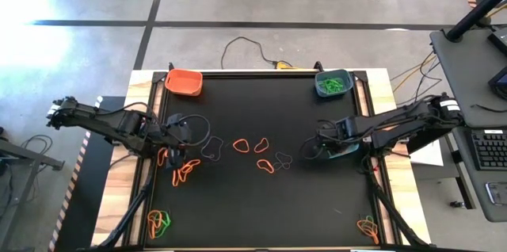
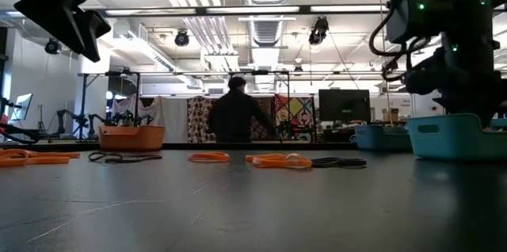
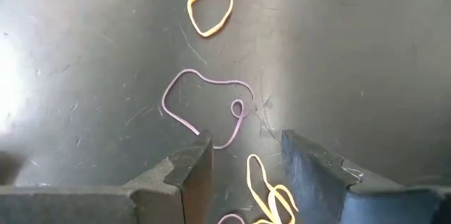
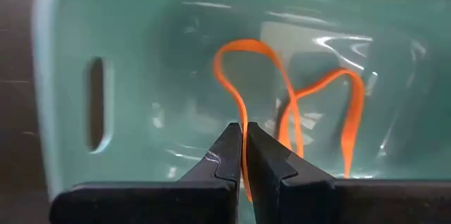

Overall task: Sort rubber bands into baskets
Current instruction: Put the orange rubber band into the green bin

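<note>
A thin orange band hangs in your right gripper (image 4: 245,136), pinched shut over the glossy teal basket (image 4: 70,76); only its wrist view shows this. Your left gripper (image 3: 243,157) stands open above a dark band (image 3: 204,108).

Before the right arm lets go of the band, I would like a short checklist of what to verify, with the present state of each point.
1. Right gripper shut on the thin orange rubber band: ok.
2. Right gripper above the teal rounded plastic basket, so that the band falls inside: ok.
3. Another orange band already in that basket, so colours match: ok.
4. Left gripper open, low over the black table, apart from the right arm: ok.
5. Dark purplish rubber loop lies ahead of the left fingers, one end between their tips, not yet gripped: ok.
6. Person behind the table stays far from the arms: ok.
</note>
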`<state>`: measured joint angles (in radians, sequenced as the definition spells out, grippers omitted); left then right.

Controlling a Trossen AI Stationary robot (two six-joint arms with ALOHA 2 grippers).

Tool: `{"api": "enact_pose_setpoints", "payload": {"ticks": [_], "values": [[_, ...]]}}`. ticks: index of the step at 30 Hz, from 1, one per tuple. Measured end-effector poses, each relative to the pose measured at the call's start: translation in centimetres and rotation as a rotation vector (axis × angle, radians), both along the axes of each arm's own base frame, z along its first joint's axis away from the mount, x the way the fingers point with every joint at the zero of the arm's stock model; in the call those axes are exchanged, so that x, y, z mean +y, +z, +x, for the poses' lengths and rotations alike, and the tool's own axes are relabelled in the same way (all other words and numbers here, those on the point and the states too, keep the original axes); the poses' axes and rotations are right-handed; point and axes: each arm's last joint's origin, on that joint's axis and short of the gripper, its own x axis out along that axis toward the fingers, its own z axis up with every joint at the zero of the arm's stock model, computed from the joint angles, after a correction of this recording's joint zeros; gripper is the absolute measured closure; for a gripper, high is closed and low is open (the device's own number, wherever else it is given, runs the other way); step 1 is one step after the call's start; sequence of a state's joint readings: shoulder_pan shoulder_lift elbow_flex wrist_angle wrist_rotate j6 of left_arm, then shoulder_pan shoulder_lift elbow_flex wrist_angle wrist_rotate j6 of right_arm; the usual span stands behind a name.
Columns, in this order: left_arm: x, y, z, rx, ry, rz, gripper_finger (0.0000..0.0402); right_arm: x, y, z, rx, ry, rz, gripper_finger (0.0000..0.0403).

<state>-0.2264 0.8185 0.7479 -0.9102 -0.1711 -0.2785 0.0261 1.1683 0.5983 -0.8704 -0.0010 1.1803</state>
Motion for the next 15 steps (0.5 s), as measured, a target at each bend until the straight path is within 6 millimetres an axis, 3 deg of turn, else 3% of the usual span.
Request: {"api": "enact_pose_setpoints", "payload": {"ticks": [7, 15], "values": [[0.01, 0.17, 0.04, -0.008, 0.003, 0.002, 0.0248, 0.03, 0.09, 0.29, -0.026, 0.001, 0.008, 0.0387], [0.26, 0.24, 0.03, -0.025, 0.05, 0.07, 0.0248, 0.0, 0.1, 0.2, -0.017, 0.001, 0.0, 0.0315]]}}
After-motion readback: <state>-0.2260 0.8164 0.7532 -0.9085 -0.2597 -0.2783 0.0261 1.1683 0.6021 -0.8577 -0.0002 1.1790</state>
